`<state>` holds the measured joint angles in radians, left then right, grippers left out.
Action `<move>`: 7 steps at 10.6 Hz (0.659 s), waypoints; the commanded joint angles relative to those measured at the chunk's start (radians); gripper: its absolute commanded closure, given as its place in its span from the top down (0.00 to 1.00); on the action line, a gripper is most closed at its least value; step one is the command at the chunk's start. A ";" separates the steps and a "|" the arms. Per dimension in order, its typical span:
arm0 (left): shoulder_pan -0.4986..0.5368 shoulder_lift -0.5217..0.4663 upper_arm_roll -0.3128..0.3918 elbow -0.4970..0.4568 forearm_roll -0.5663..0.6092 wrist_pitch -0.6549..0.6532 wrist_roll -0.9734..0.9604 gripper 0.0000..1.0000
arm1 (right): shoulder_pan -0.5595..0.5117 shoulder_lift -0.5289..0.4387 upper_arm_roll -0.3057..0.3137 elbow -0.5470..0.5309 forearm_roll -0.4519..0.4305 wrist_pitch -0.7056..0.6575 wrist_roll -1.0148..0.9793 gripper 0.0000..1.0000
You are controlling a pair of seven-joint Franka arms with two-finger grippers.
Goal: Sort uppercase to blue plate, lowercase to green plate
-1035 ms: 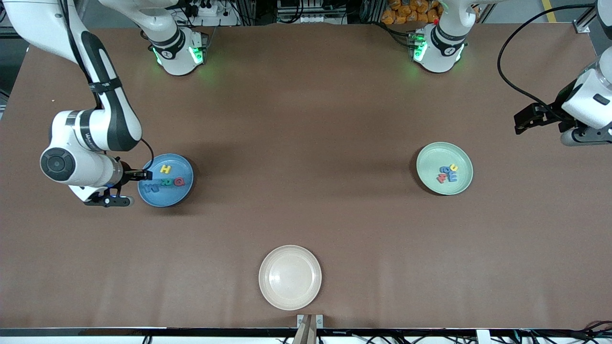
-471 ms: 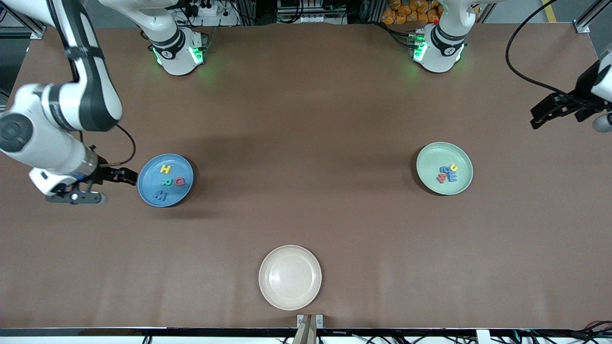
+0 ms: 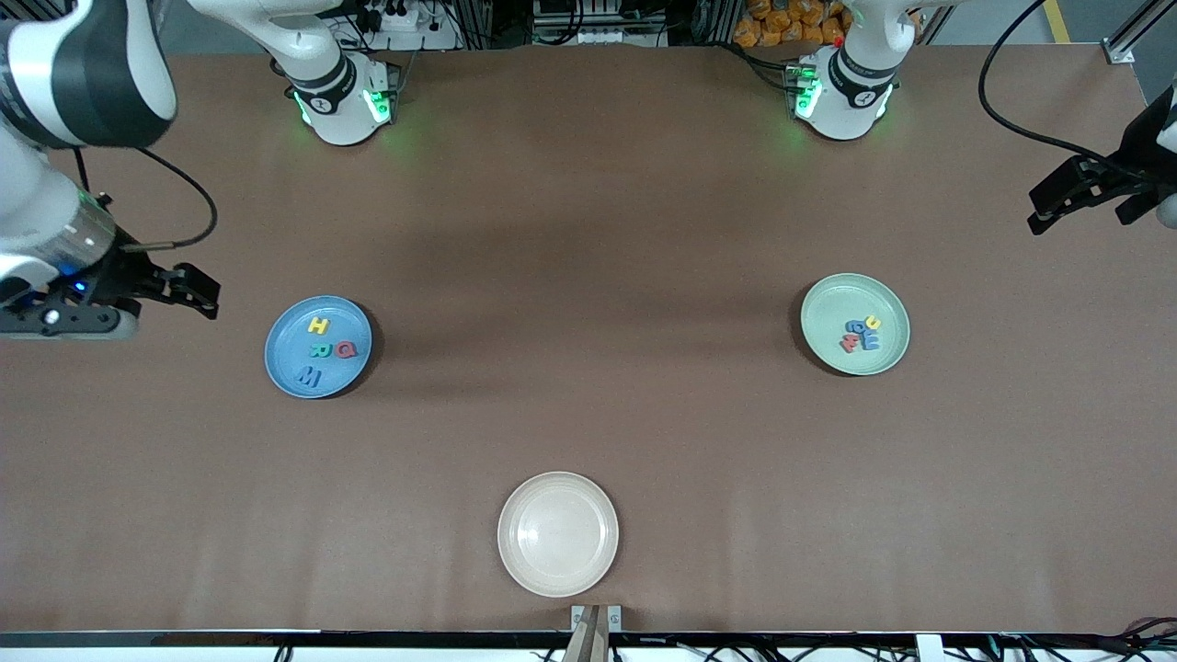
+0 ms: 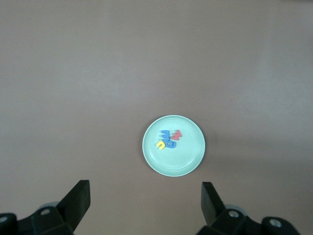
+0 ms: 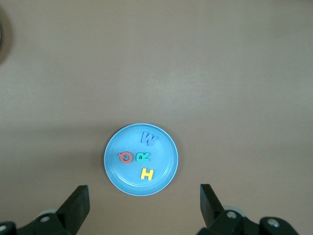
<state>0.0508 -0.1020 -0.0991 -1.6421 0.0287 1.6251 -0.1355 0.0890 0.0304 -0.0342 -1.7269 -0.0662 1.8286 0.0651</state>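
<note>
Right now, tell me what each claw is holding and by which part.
Nothing is held. The right claw is open beside the blue plate; the left claw is open near the green plate.

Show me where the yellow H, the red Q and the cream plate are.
yellow H (image 3: 318, 325), front view, middle of its crossbar.
red Q (image 3: 346, 349), front view, on its ring.
cream plate (image 3: 557, 484), front view, bare rim on the edge toward the robots.

I look down on a wide brown table (image 3: 588, 230) filling nearly the whole frame, its surface matte and evenly lit, with soft darker shadows across the middle. Along the top edge I see cables and power strips (image 3: 405, 18), plus a heap of orange objects (image 3: 782, 23) at upper right. A pale strip runs along the bottom edge.
</note>
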 commanded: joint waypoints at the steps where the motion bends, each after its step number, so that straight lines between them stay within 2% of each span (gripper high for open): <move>1: 0.007 -0.007 -0.001 0.010 -0.029 -0.008 0.017 1.00 | -0.014 -0.049 -0.022 0.006 0.098 -0.025 -0.013 1.00; 4: 0.009 -0.010 -0.001 0.004 -0.029 -0.016 0.019 1.00 | -0.012 -0.050 -0.058 0.076 0.092 -0.080 -0.048 1.00; 7: 0.007 -0.010 -0.001 0.004 -0.030 -0.022 0.005 1.00 | -0.008 -0.052 -0.058 0.098 0.088 -0.135 -0.071 1.00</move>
<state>0.0523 -0.1023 -0.0988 -1.6397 0.0255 1.6171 -0.1355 0.0838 -0.0174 -0.0932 -1.6481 0.0091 1.7353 0.0120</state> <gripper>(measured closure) 0.000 0.000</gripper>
